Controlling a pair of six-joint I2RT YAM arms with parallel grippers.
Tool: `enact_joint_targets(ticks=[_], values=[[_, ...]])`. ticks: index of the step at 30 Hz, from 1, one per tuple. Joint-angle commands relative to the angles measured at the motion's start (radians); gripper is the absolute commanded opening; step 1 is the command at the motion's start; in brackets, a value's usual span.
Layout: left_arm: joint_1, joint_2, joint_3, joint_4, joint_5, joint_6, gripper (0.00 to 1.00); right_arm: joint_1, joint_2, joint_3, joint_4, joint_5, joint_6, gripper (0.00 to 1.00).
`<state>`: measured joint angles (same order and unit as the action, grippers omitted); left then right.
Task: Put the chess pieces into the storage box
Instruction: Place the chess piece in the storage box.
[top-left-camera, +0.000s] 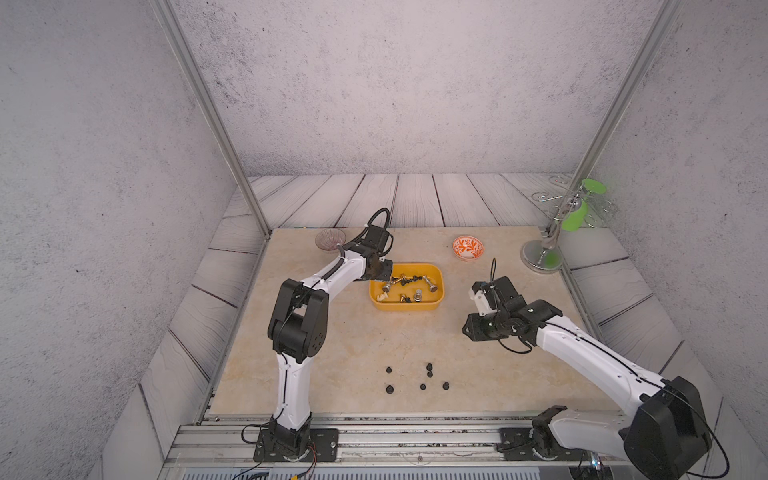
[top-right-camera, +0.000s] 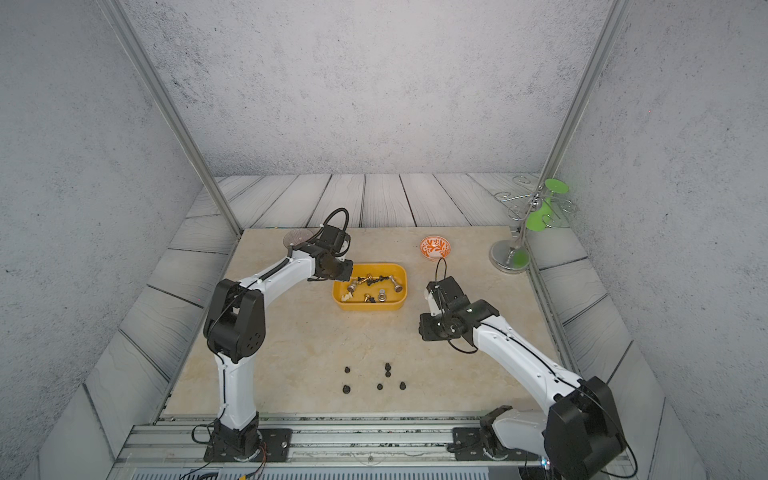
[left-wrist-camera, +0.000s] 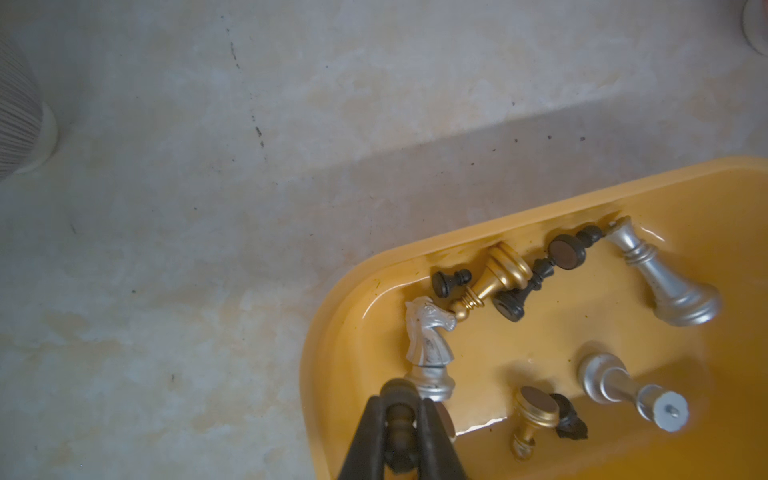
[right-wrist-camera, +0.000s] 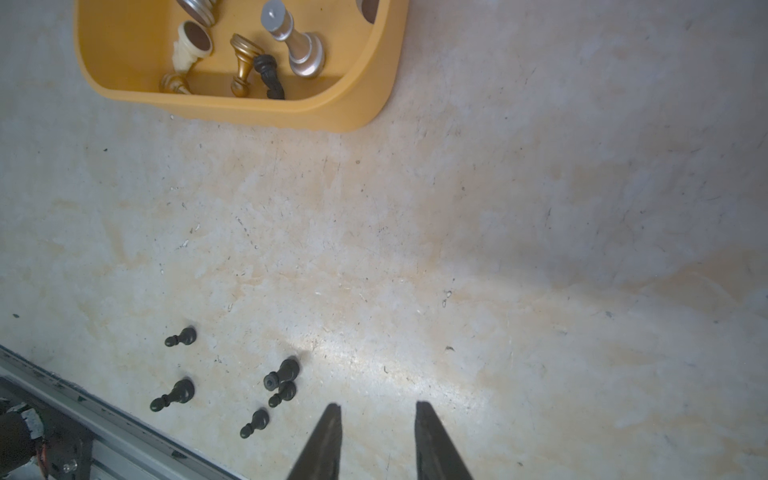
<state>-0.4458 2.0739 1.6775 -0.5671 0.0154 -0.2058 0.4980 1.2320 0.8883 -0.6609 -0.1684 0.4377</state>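
The left gripper (left-wrist-camera: 400, 409) is clamped tight on one slim black turned chess piece (left-wrist-camera: 399, 432), held over the left rim of the yellow-orange rounded plastic storage box (top-left-camera: 406, 306), which sits mid-table. Inside lie three silver pieces (left-wrist-camera: 428, 340), three gold pieces (left-wrist-camera: 498, 270), one cream piece (right-wrist-camera: 189, 45) and perhaps five black ones, though these overlap. Six small black pieces (top-left-camera: 429, 367) sit on the beige marble tabletop (top-left-camera: 340, 357) near its front edge. The right gripper (right-wrist-camera: 376, 409), partly spread and empty, hovers right of the box.
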Motion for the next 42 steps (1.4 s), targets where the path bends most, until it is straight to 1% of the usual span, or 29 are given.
enact_joint_targets(ticks=[1,8,17,42], values=[[0.006,0.027,0.062,-0.036,0.001,0.032,0.13,-0.004,-0.038,-0.018,-0.021,0.017,0.022,0.32],[0.009,0.06,0.087,-0.043,0.003,0.028,0.19,-0.004,-0.048,-0.02,-0.032,0.021,0.021,0.33],[0.01,0.042,0.085,-0.04,0.02,0.026,0.23,-0.005,-0.04,-0.013,-0.031,0.023,0.022,0.34],[0.01,-0.075,0.035,-0.031,0.041,0.021,0.24,-0.005,-0.054,-0.02,-0.037,0.027,0.022,0.34]])
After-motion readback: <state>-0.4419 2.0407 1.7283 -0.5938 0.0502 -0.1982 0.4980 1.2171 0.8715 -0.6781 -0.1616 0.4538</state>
